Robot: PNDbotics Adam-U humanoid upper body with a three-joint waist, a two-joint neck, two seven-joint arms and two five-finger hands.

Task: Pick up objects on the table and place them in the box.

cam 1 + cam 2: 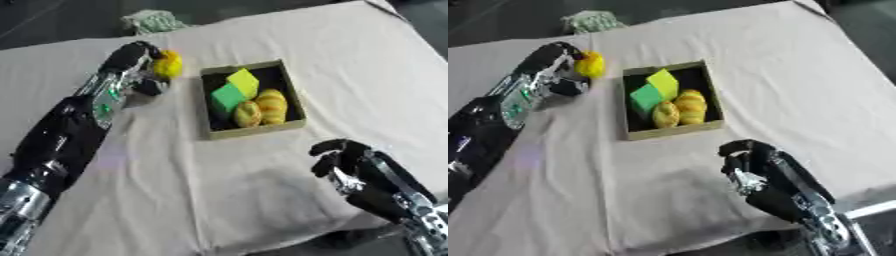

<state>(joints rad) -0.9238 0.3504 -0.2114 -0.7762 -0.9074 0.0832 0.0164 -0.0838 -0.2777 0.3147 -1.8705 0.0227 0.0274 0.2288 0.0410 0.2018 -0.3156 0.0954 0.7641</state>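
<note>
My left hand (138, 59) reaches in from the left with its fingers curled round a small yellow object (168, 64), just left of the box. The shallow cardboard box (255, 132) sits at the table's centre with a dark inside. It holds a yellow block (244, 82), a green block (227, 97) and two yellow-orange rounded items (262, 108). My right hand (343, 165) hovers low near the front right, fingers curled, holding nothing.
A cream cloth (350, 65) covers the table. A green and white bundle (153, 20) lies at the far edge, behind my left hand. The table's front edge runs close under my right hand.
</note>
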